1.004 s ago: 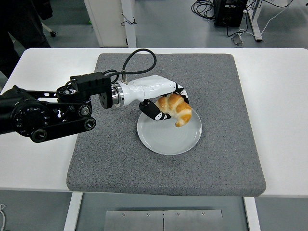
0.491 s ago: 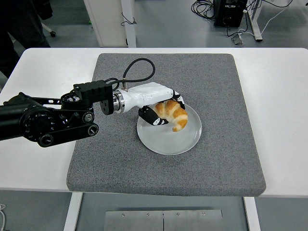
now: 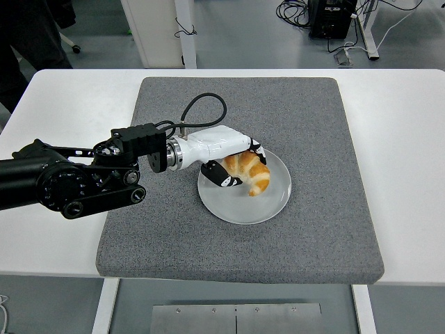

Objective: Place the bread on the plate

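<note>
A: Our left robot hand (image 3: 233, 165) has sunk lower since a second ago, fingers still wrapped around the bread (image 3: 248, 170).

B: We see the bread now resting low over the plate (image 3: 274, 202); release looks next.

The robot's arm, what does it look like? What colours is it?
The left arm is black and chunky, with round joints and silver bolts. Its left hand has a smooth white shell, with black fingers carrying white patches. A silver ring joins hand to arm, and a black cable loops up over the wrist. No other arm shows.
</note>
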`<state>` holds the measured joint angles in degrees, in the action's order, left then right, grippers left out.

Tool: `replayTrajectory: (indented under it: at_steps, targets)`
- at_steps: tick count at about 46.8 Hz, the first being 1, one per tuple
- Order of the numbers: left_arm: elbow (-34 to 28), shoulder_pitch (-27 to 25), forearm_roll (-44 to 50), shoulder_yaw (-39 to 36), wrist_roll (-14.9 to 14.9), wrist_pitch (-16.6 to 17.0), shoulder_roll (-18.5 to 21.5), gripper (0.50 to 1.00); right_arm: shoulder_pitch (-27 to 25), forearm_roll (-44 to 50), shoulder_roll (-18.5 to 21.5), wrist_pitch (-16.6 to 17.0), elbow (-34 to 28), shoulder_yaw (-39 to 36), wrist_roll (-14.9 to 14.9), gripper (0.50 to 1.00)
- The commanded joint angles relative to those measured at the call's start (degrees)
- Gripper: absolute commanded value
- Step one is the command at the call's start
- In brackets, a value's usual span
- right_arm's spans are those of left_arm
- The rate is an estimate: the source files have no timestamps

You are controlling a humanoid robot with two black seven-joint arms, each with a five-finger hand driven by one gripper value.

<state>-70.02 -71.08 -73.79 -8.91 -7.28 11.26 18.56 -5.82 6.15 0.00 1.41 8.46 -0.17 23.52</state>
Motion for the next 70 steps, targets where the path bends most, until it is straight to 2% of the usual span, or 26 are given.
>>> replayTrajectory:
  at_steps: [1,38,40,42,46,50,55,61,70]
  targets:
    - [0.59,0.42,-0.39,0.04,-0.02,-0.01,-0.19,0.521,-0.06,0.00,0.00,0.00,-0.02,0.00,0.03,1.000]
    - [1.20,1.65,-0.65,-2.07,0.07,1.05,-1.77,0.536,0.02,0.00,0.00,0.00,-0.02,0.00,0.03,1.000]
    - [1.20,1.56,-0.65,-1.99,0.07,1.05,-1.77,0.558,0.02,0.00,0.00,0.00,0.07,0.00,0.03,1.000]
    - [1.20,1.56,-0.65,-1.98,0.07,1.05,-1.77,0.605,-0.06,0.00,0.00,0.00,-0.02,0.00,-0.05,1.000]
    - [1.20,1.56,-0.65,-1.98,-0.02,1.05,-1.77,0.772,0.02,0.00,0.00,0.00,-0.02,0.00,-0.05,1.000]
    - [1.20,1.56,-0.57,-1.98,-0.10,1.05,-1.77,0.863,-0.06,0.00,0.00,0.00,-0.02,0.00,0.03,1.000]
    - [1.12,1.39,-0.57,-1.98,-0.28,1.05,-1.60,0.910,0.02,0.00,0.00,-0.09,-0.02,0.00,0.03,1.000]
    - [0.94,1.30,-0.39,-1.98,-2.56,0.87,-1.25,0.945,0.02,0.00,0.00,0.00,-0.02,0.00,-0.05,1.000]
    - [0.41,0.68,0.66,-1.37,-5.55,-0.09,-0.11,0.965,0.02,0.00,0.00,0.00,-0.02,0.00,0.03,1.000]
